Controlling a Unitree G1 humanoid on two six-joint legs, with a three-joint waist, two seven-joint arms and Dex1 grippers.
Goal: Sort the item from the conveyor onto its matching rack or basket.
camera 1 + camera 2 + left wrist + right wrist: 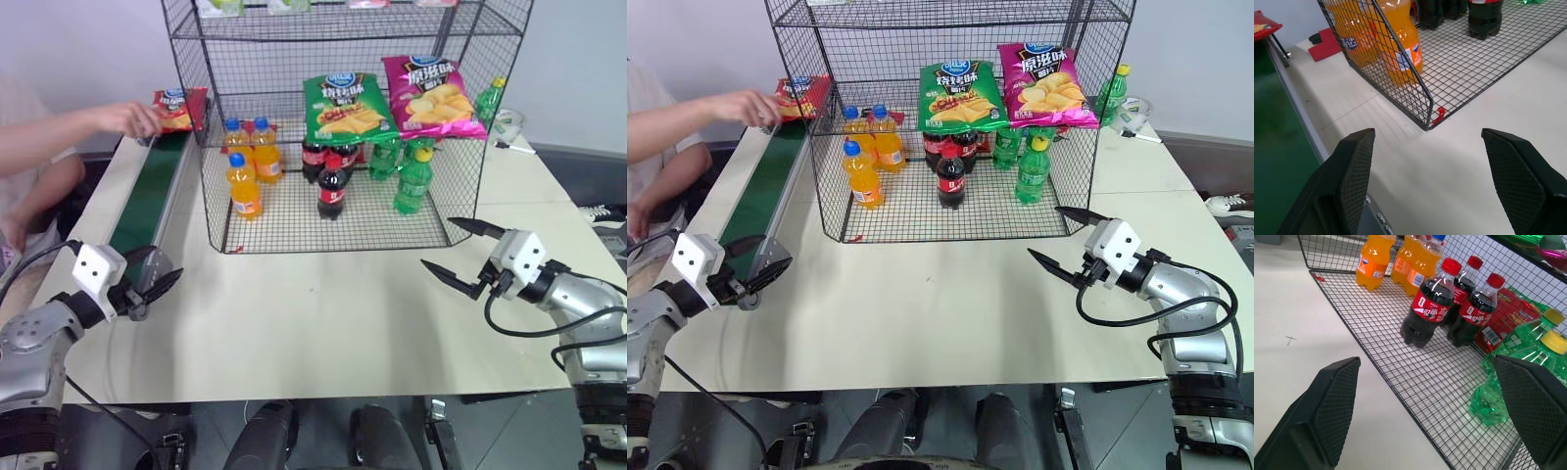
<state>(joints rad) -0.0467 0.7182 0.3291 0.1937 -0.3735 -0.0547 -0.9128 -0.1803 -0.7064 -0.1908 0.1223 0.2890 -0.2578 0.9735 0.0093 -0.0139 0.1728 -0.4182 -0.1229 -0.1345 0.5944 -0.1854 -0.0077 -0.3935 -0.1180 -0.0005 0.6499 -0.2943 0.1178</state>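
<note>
The red chip bag (179,108) lies at the far end of the dark green conveyor (147,196), with a person's hand (127,118) on it; its corner also appears in the left wrist view (1264,24). The black wire rack (343,220) stands mid-table to the right of the belt. My left gripper (167,277) is open and empty at the belt's near end, beside the metal bracket. My right gripper (436,242) is open and empty too, just off the rack's front right corner, its fingers (1332,396) pointing at the cola bottles.
On the rack floor stand orange bottles (245,181), cola bottles (331,186) and green bottles (414,181). A green chip bag (345,106) and a magenta one (431,93) lie on the shelf above. White table (323,313) stretches before the rack.
</note>
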